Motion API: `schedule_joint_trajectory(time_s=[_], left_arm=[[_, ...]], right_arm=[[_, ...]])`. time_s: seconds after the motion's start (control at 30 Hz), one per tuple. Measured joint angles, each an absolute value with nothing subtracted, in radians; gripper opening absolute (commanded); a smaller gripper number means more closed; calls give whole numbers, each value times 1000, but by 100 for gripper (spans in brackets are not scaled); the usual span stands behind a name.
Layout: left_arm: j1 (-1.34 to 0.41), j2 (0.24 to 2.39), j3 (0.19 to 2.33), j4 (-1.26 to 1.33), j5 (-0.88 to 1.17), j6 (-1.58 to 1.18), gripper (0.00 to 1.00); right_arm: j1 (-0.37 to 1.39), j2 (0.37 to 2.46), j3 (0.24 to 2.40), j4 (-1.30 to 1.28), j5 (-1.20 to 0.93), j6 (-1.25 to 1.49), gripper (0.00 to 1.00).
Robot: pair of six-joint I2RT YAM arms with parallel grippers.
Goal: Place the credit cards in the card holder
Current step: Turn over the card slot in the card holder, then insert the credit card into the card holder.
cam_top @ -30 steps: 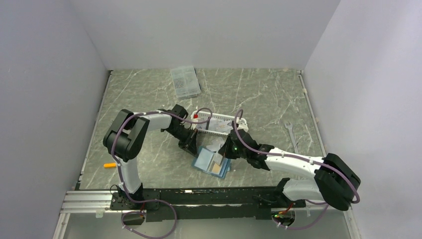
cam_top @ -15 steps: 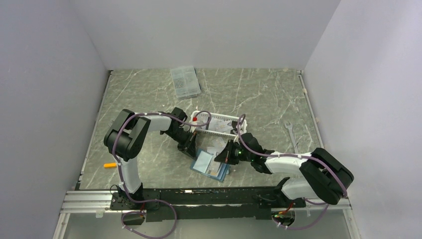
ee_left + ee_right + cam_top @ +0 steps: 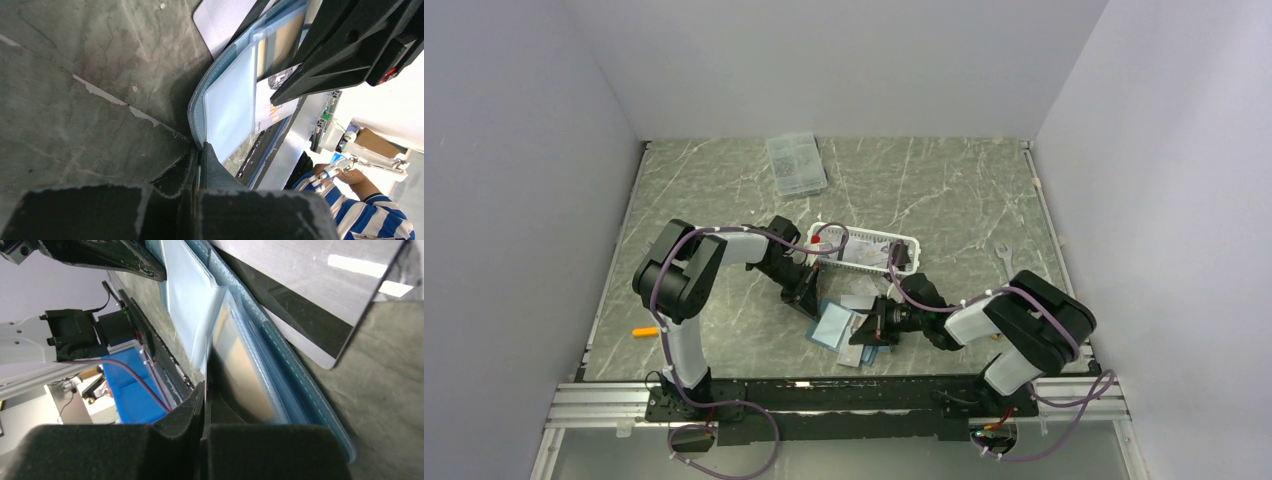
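Note:
The teal-blue card holder lies open on the table, pale blue slots up. My left gripper is shut on its far left edge, as the left wrist view shows. A yellow-gold card sits in a slot and also shows in the left wrist view. My right gripper is low at the holder's right side, shut on a thin pale card seen edge-on, its end over the slots. A glossy grey card lies partly under the holder.
A white slatted basket with a red-handled tool stands just behind the holder. A clear compartment box lies at the back. A wrench lies at the right, and a small orange item at the left.
My right arm has folded in and dropped low, bringing its gripper toward me, over the holder's right side. The holder has shifted slightly toward me. The left gripper has stayed put.

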State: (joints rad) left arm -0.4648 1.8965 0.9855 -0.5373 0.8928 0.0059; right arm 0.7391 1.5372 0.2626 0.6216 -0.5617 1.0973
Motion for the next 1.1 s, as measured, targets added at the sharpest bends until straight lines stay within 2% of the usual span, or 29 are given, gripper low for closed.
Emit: schedule_joint_trajectory(time_s=[0.8, 1.1], left_arm=[[-465, 1897, 986, -538, 896, 7, 0], [-465, 1897, 986, -538, 897, 7, 0]], right_arm=[[650, 1734, 346, 741, -733, 1084, 0], [644, 1701, 328, 745, -671, 1073, 0]])
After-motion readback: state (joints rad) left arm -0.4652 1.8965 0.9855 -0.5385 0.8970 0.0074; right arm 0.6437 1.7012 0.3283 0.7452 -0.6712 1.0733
